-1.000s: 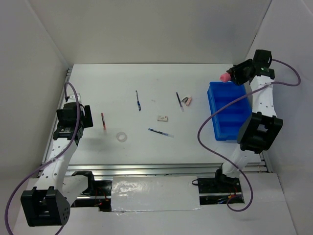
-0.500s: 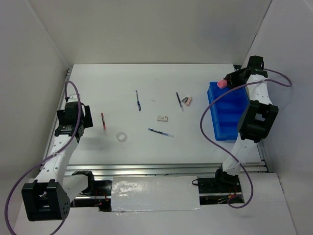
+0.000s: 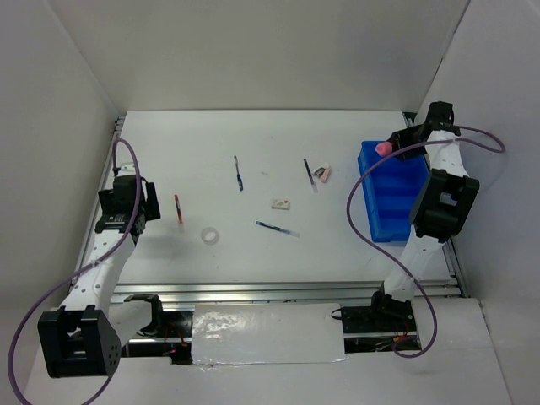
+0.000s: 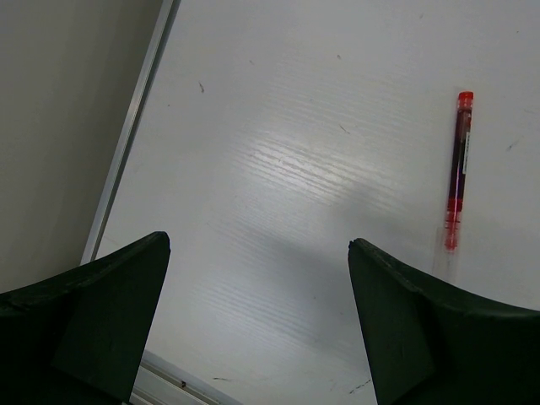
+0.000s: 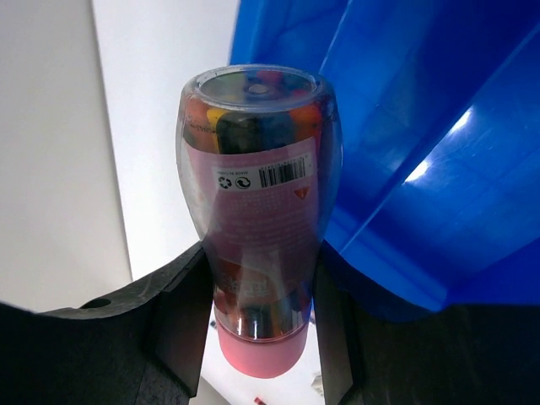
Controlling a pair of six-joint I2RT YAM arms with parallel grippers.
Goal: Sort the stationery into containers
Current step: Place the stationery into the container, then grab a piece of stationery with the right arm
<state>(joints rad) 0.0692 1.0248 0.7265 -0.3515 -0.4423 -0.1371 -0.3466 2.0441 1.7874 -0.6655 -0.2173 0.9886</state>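
My right gripper (image 3: 396, 145) is shut on the fat pink tube (image 3: 382, 147) and holds it over the far left corner of the blue bin (image 3: 395, 202). In the right wrist view the tube (image 5: 257, 194) sits between my fingers, with the bin (image 5: 422, 143) behind it. My left gripper (image 3: 150, 202) is open and empty at the table's left edge, just left of the red pen (image 3: 178, 207). The red pen (image 4: 456, 169) also shows in the left wrist view. A clear tape ring (image 3: 209, 235), a beige eraser (image 3: 280, 203) and dark-blue pens (image 3: 239, 172) (image 3: 277, 228) lie on the table.
A dark pen (image 3: 310, 174) and a small pink item (image 3: 323, 175) lie left of the bin. White walls close in the table on three sides. A metal rail (image 4: 126, 143) runs along the table's left edge.
My right gripper has come down with the pink tube, from above the bin's far corner to just over it. My left arm has barely moved.
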